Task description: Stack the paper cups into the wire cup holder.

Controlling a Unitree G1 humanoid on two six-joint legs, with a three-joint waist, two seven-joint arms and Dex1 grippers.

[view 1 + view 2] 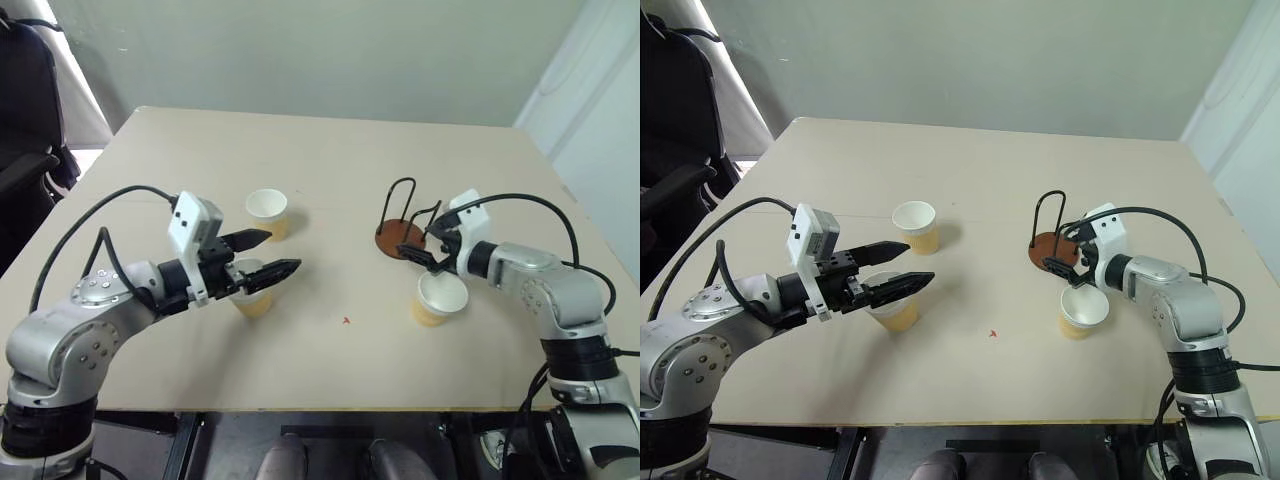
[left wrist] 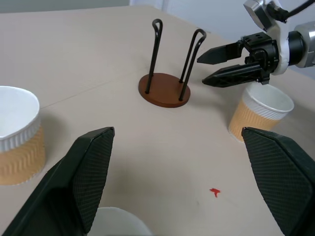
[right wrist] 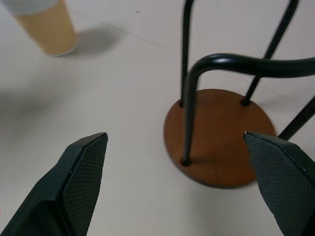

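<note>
Nothing is stacked yet: the wire cup holder [image 1: 402,236] stands empty on the right half of the table [image 1: 330,150], its black loops upright on the brown disc, and all three paper cups sit upright on the tabletop. One cup [image 1: 268,213] stands left of centre toward the far side, another cup [image 1: 252,290] sits just below the left gripper [image 1: 268,254], and the third cup [image 1: 439,299] is right under the right gripper [image 1: 433,248], just on the near side of the holder. Both grippers have their jaws spread wide and hold nothing. The right one hangs between its cup and the holder, its fingers pointing at the wire loops. The left one hovers over its cup's rim; from here I can't quite tell whether the lower finger brushes the rim or clears it. The step in hand looks like taking hold of the cup holder. To do it well, I'd say the right gripper should go on forward to the holder's wire loop and close on it gently. Then a cup should come down between the loops from above, since a sideways approach could snag a wire and shove the light holder.
</note>
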